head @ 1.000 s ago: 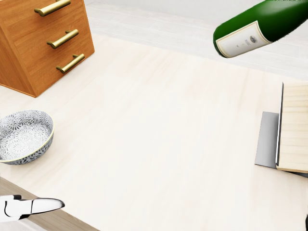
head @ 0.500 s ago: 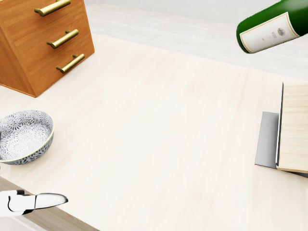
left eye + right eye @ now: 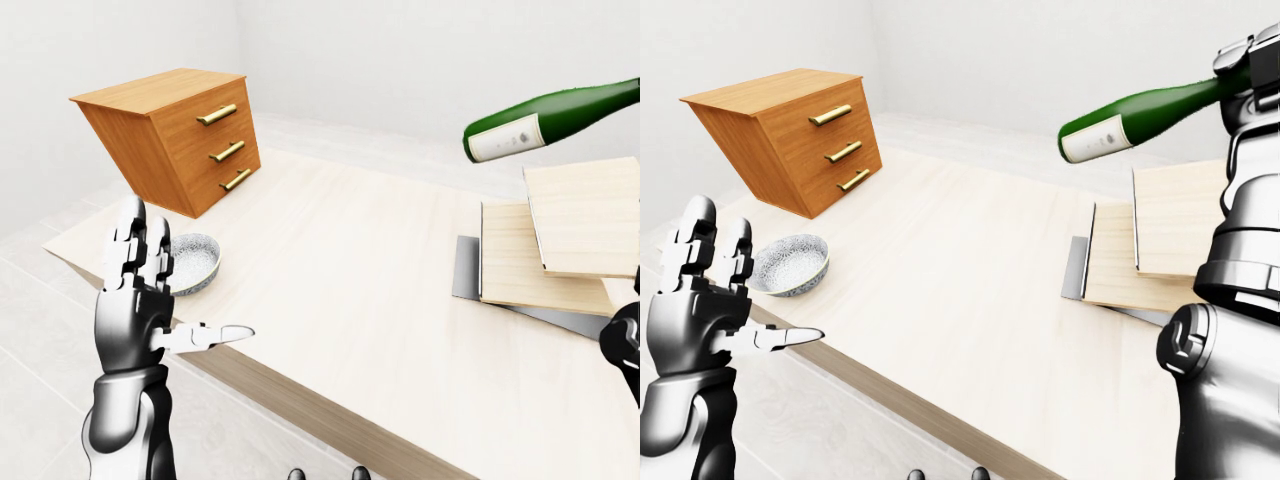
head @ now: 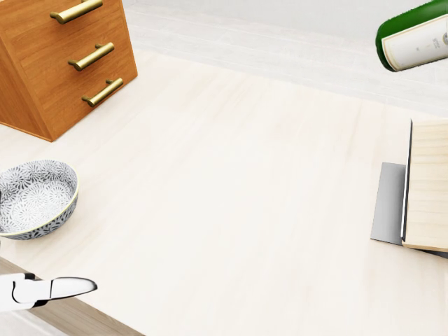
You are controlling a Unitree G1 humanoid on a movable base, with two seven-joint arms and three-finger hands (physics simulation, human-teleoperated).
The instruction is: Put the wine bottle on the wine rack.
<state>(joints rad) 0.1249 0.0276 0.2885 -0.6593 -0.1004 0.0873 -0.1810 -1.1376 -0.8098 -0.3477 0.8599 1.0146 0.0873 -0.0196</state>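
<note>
A green wine bottle [image 3: 1140,112] with a white label hangs tilted in the air, base lower and toward the left, over the right part of the table. My right hand [image 3: 1247,68] is shut round its neck at the upper right of the right-eye view. The wine rack [image 3: 545,262], light wooden boards on a grey base, lies on the table below the bottle; its left edge shows in the head view [image 4: 425,189]. At the lower left my left hand [image 3: 172,290] is raised, open and empty, off the table's near edge.
A wooden drawer chest [image 3: 180,135] with brass handles stands at the table's upper left. A patterned grey bowl [image 3: 192,262] sits near the table's left edge, close to my left hand. The pale wooden tabletop [image 4: 231,182] spreads between the bowl and the rack.
In the head view the bottle has travelled right and slightly up, now partly past the right edge. My left hand has barely shifted. The camera holds still.
</note>
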